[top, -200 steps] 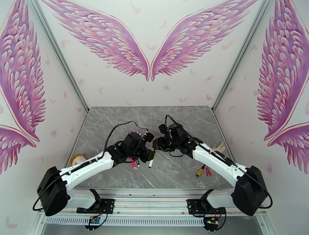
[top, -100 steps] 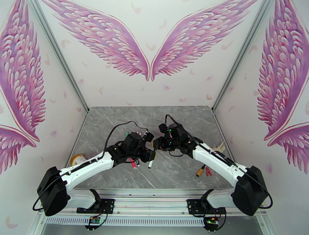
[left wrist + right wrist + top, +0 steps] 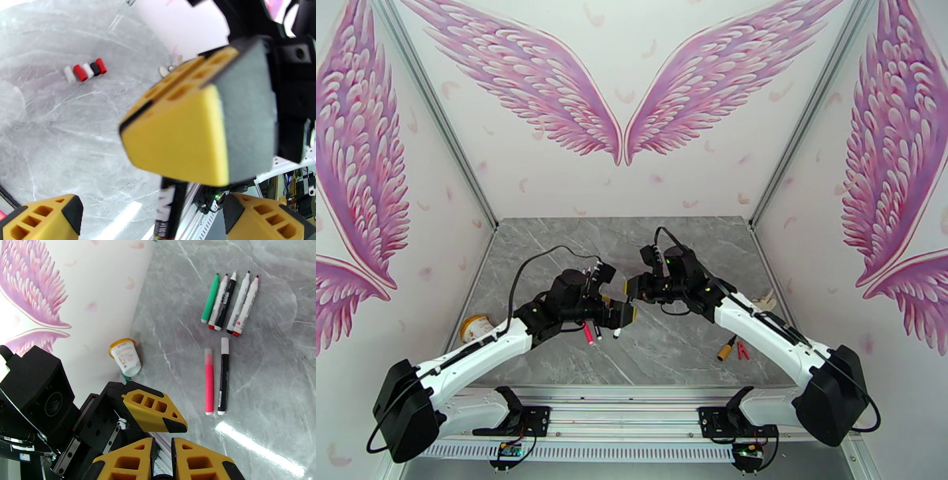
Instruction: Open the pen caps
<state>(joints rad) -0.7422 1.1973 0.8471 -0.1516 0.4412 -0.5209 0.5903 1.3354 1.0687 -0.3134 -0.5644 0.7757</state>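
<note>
I have both hands meeting near the middle of the grey marble-patterned worktop [image 3: 695, 245], with the left hand [image 3: 152, 205] at roughly 8 o'clock from the right hand [image 3: 162, 445] in the overhead view. My left hand stands wide open, its yellow fingers [image 3: 39, 219] far apart at the bottom corners of its own camera and touching nothing. My right hand is closed. From the left wrist, a slim black marker pen [image 3: 170, 209] with white lettering pokes out beneath that hand toward 6 o'clock, so I read it as gripped there. I cannot tell which end carries the cap. At 10 o'clock in that view a short row of stubby red, black and white plastic caps [image 3: 80, 72] lies on the stone. From the right wrist, five thin plastic pens [image 3: 227, 303] lie side by side at 1 o'clock, long axes running 1 to 7 o'clock with nibs at the far end. A pink pen [image 3: 209, 382] and a black-and-white pen [image 3: 224, 374] lie parallel below them, axes 12 to 6. I judge all of these light, stiff and slick, with the caps a snug push fit. I would pinch a barrel mid-length with one hand and the cap with the other, then pull straight along the axis, since a sideways tug could let the smooth barrel slip.
</note>
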